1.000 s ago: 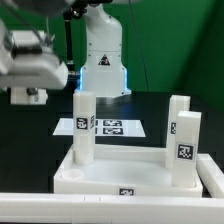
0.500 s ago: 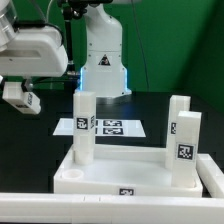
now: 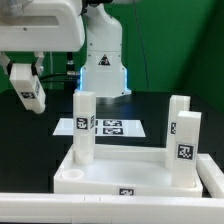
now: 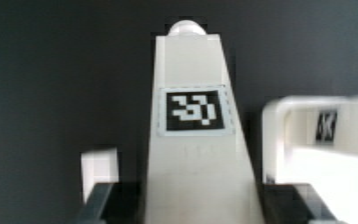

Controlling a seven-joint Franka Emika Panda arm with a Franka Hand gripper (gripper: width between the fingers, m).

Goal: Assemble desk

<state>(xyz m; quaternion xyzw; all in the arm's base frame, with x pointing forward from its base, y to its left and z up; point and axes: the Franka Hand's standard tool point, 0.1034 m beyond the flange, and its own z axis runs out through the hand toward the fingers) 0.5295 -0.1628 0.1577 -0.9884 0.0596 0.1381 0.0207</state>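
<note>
On the black table the tabletop (image 3: 120,172) carries three upright legs; a fourth leg (image 4: 199,120) is clamped lengthwise in the gripper (image 3: 27,92), up at the exterior view's left, tabletop lying down-right of it

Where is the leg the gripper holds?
In the exterior view's upper left, the gripper holds the leg above the dark table, left of the tabletop.

White desk legs (image 3: 84,127) — black-and-white square tags — on black table (image 3: 30,140)
</note>
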